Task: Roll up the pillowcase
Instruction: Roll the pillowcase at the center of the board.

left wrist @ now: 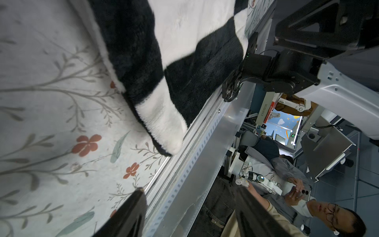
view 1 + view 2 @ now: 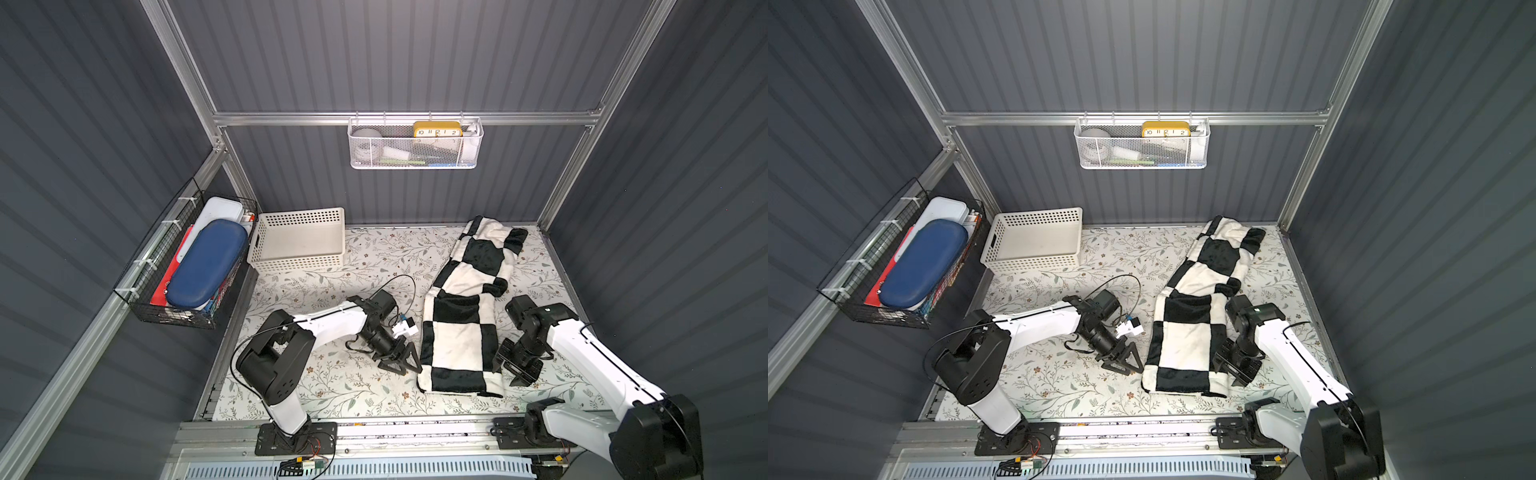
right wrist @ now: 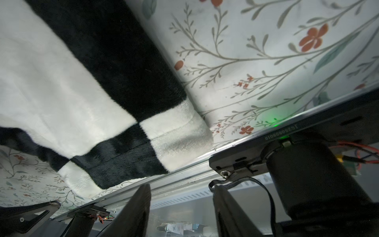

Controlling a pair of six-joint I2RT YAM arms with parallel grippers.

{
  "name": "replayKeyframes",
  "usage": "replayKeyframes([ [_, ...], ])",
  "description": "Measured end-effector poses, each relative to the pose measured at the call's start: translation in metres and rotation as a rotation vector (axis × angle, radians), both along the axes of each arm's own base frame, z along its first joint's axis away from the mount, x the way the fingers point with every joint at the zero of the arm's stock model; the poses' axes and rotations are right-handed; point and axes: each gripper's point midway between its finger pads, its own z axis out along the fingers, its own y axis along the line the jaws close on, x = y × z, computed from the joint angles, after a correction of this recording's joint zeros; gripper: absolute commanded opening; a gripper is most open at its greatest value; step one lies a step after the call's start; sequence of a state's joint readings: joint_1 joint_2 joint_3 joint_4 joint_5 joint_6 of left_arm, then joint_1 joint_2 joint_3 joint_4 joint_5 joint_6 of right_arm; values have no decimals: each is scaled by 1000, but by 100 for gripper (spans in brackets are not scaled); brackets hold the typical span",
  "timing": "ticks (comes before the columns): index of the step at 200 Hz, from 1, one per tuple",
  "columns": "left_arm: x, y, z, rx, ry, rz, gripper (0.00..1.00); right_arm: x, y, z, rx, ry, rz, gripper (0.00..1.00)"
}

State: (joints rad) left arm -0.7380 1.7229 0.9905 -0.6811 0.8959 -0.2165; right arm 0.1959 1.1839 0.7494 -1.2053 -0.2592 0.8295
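The black and white checkered pillowcase [image 2: 461, 332] [image 2: 1187, 332] lies as a long folded strip on the floral table cover [image 2: 353, 386], running from near the front edge toward the back right corner. My left gripper [image 2: 402, 362] [image 2: 1126, 362] sits low just left of the strip's near end, open, nothing between its fingers. My right gripper [image 2: 510, 370] [image 2: 1228, 372] sits just right of the same end, also open and empty. In the left wrist view, the left gripper [image 1: 188, 195] stands apart from the pillowcase [image 1: 184, 41]. In the right wrist view, the right gripper [image 3: 181, 190] is clear of the pillowcase's corner [image 3: 180, 141].
A white perforated basket [image 2: 297, 241] stands at the back left of the table. A black wire basket [image 2: 149, 291] holding a blue case hangs on the left wall. A white mesh basket [image 2: 415, 160] hangs on the back wall. An aluminium rail [image 2: 415, 428] borders the front edge.
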Motion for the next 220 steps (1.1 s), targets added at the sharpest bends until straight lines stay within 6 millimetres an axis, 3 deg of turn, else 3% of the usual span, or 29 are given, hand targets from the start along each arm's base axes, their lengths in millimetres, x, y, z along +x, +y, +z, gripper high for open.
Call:
replayKeyframes([
  [41,-5,-2,-14,58,13,-7,81,-5,1,-24,2,85,14,57],
  [77,-8,-8,-29,122,14,-16,80,-7,-4,-30,-14,82,30,57],
  [113,-15,-29,-44,174,15,-59,75,-10,-7,-40,-27,114,39,51],
  [153,-22,-32,-49,217,16,-59,61,-17,-3,-52,9,124,64,39],
  [191,-20,-28,-59,269,23,-35,31,-21,0,-55,35,136,78,23],
  [220,-17,-28,-64,294,19,-37,20,-19,0,-54,32,119,74,8],
])
